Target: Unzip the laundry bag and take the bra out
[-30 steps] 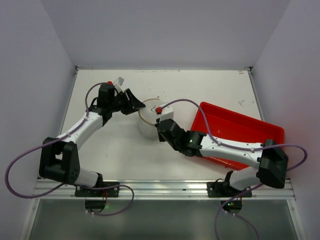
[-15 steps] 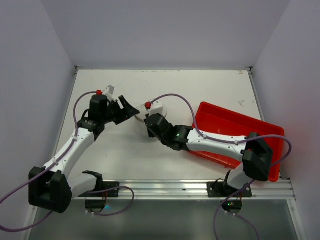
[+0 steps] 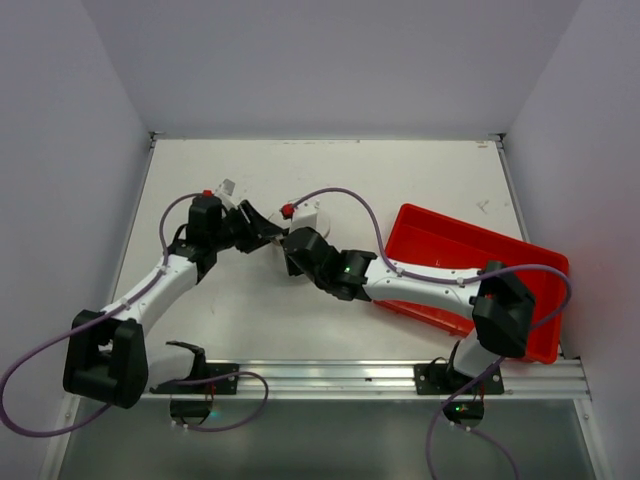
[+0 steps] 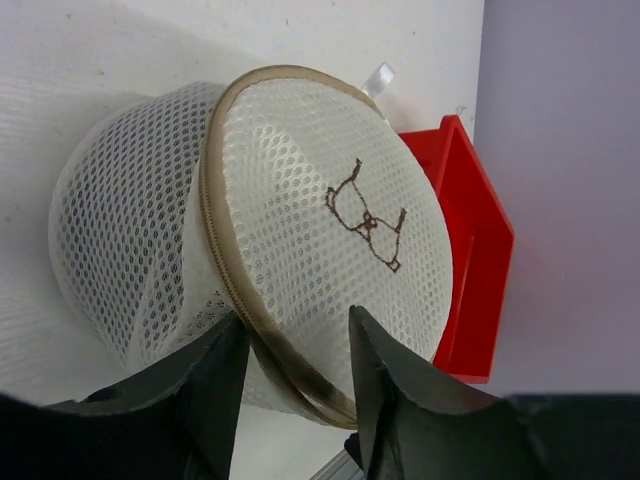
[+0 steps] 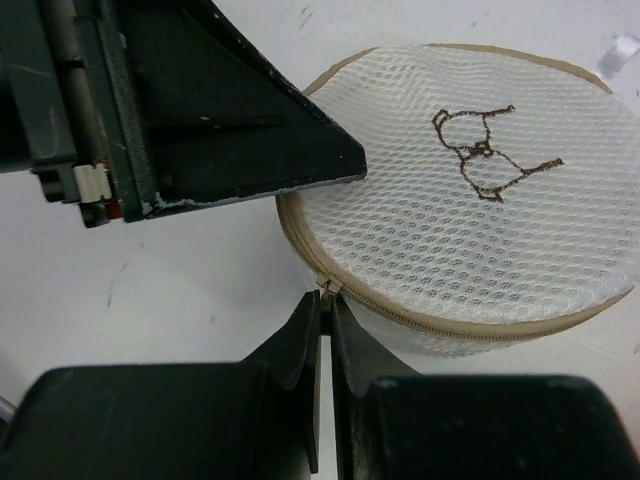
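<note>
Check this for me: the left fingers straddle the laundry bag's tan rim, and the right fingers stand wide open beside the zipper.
Wrong on the right fingers: the right wrist view shows them shut on the zipper pull. The rest stands.

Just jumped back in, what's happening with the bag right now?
The right gripper is pinched shut on the zipper pull at the rim of the laundry bag, and the zip looks closed. The left gripper has its fingers open on either side of that rim, not clamping it. Nothing is out of the bag yet.
</note>
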You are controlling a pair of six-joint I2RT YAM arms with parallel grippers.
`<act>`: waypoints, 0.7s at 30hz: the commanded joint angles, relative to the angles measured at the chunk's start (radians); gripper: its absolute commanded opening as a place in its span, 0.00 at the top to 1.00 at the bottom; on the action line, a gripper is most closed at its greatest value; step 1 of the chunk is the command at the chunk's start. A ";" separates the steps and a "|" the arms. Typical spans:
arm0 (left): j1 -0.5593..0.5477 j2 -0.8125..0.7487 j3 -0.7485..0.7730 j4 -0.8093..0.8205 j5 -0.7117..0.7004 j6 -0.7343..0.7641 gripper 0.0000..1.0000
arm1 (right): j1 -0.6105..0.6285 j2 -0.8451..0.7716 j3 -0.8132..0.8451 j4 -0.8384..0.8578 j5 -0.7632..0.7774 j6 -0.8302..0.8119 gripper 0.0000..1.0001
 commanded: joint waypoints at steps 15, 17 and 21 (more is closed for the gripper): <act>0.017 0.120 0.101 0.118 0.160 0.083 1.00 | -0.080 -0.172 -0.144 0.006 -0.068 -0.117 1.00; 0.032 0.152 0.111 0.128 0.196 0.093 1.00 | -0.116 -0.202 -0.182 0.004 -0.087 -0.123 1.00; 0.037 0.160 0.132 0.112 0.185 0.123 1.00 | -0.139 -0.230 -0.219 0.004 -0.093 -0.144 1.00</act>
